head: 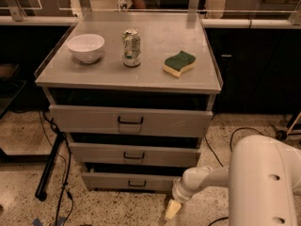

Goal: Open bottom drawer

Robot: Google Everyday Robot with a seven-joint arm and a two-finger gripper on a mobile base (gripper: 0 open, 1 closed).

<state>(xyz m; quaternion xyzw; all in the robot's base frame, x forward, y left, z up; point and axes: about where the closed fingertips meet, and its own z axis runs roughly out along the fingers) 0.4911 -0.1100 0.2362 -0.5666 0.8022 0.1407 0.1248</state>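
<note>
The bottom drawer (113, 181) is the lowest and narrowest of three grey metal drawer fronts in the cabinet, with a small dark wire pull (137, 184) at its centre. Its front stands slightly forward with a dark gap above it. My gripper (172, 210) hangs from the white arm (207, 178) near the floor, a little below the bottom drawer's front and just left of its right end, apart from the pull.
The mid-sized drawer (134, 154) and the tallest drawer (130, 120) sit above. On the cabinet top (155, 79) stand a white bowl (86, 47), a can (131, 47) and a green-yellow sponge (179, 63). Cables (63, 192) and a black stand leg (49, 166) lie on the floor at left.
</note>
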